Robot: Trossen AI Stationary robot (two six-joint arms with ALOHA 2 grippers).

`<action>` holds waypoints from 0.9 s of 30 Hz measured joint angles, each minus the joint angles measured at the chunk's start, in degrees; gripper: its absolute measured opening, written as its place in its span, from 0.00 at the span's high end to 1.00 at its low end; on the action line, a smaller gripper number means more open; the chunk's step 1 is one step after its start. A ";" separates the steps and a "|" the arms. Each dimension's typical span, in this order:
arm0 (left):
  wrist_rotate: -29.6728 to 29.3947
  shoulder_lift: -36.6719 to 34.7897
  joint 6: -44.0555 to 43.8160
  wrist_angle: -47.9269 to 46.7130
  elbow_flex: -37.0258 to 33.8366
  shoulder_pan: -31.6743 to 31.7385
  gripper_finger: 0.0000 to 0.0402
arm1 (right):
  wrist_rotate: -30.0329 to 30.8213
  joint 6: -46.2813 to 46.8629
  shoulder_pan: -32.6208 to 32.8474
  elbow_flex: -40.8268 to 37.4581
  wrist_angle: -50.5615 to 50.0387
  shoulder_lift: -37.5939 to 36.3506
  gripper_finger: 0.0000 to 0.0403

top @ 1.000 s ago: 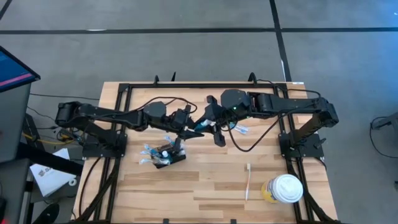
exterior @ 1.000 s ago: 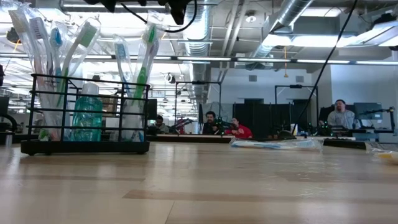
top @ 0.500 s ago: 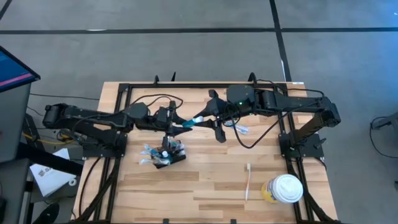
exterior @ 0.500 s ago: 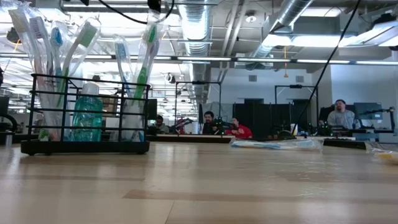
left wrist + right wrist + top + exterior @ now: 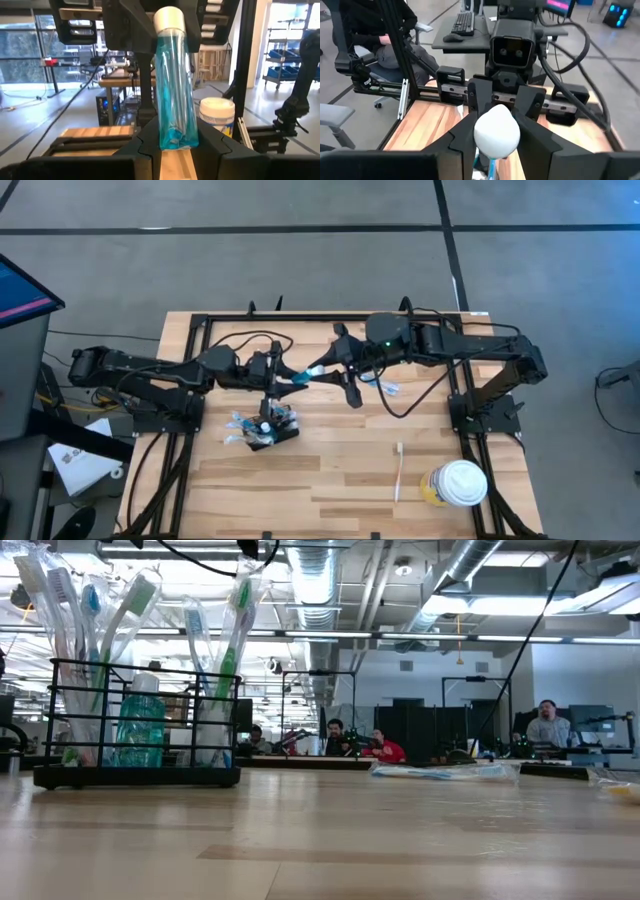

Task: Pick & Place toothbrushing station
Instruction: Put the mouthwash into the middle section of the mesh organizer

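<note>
Both grippers [image 5: 290, 376] [image 5: 331, 364] clamp one blue tube [image 5: 175, 95]; its base hidden.

The left gripper [image 5: 285, 375] now sits farther back toward its own side of the table than a second ago, and the right gripper [image 5: 335, 363] has barely moved sideways. The blue bottle [image 5: 312, 370], white-capped, now spans between both grippers, gripped at each end.
</note>
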 joint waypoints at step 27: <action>-0.03 0.00 0.71 1.64 0.14 0.01 0.83 | -1.33 -3.94 -0.11 1.51 1.21 -0.49 0.72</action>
